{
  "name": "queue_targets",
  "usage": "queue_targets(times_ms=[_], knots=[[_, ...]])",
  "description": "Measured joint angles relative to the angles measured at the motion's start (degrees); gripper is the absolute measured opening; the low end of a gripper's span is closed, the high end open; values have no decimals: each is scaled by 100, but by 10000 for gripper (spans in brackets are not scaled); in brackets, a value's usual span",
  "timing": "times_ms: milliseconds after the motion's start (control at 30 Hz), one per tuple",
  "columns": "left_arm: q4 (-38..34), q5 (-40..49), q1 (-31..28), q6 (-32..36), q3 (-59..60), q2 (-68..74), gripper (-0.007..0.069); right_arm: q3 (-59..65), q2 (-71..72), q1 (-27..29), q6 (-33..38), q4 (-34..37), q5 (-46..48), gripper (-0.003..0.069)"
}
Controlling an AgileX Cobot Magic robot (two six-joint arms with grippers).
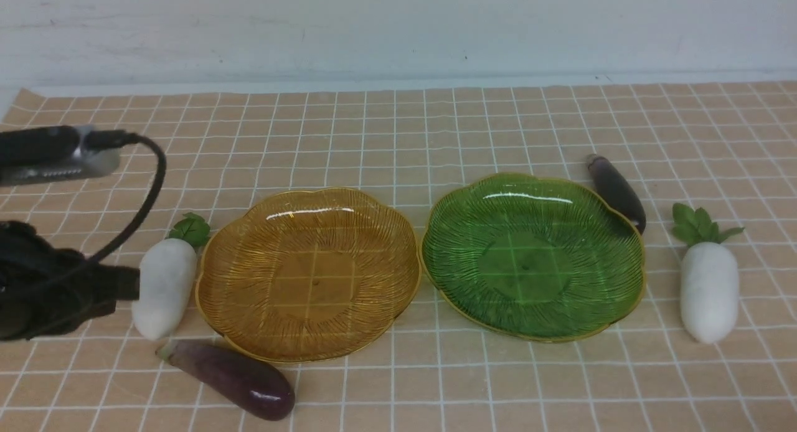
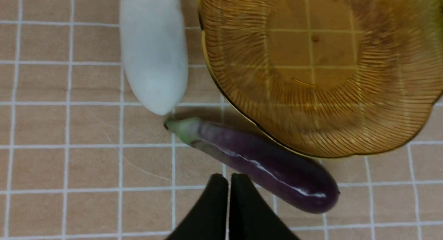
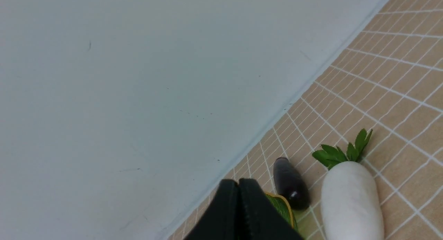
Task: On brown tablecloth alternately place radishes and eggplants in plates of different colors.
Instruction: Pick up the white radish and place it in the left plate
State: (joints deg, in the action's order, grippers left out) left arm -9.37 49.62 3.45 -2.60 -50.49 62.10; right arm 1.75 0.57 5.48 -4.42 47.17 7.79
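On the brown tablecloth [image 1: 436, 127] an amber plate [image 1: 308, 273] and a green plate [image 1: 532, 254] sit side by side, both empty. One radish [image 1: 163, 286] lies at the amber plate's left, and an eggplant [image 1: 233, 379] lies in front of that plate. A second eggplant [image 1: 616, 192] rests behind the green plate's right edge, and a second radish [image 1: 708, 289] lies further right. My left gripper [image 2: 229, 179] is shut and empty, hovering well above the table by the left radish [image 2: 154, 49]. My right gripper [image 3: 238, 184] is shut, raised, with nothing in it.
A pale wall [image 1: 398, 27] runs behind the cloth's far edge. My left arm [image 1: 50, 282] with its black cable [image 1: 146, 195] hangs over the cloth's left side, close to the left radish.
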Motion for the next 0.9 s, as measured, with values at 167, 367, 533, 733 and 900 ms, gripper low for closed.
queue_targets(times_ms=[167, 367, 533, 733, 900], knots=[[-43, 191, -438, 29, -848, 1147, -2, -72, 0, 0, 233, 26, 477, -15], [-256, 253, -869, 496, -1247, 2037, -2, -1603, -552, 0, 952, -408, 2630, -15], [-354, -208, -867, 910, -1370, 2807, 15, -3319, -2137, 0, 1385, -1282, 4489, -15], [-475, -944, -867, 1130, -1491, 3512, 209, -4184, -3066, 0, 1846, -1674, 5563, -15], [-469, -1497, -867, 1260, -1522, 3841, 442, -4206, -3077, 0, 1910, -1623, 5623, -15]])
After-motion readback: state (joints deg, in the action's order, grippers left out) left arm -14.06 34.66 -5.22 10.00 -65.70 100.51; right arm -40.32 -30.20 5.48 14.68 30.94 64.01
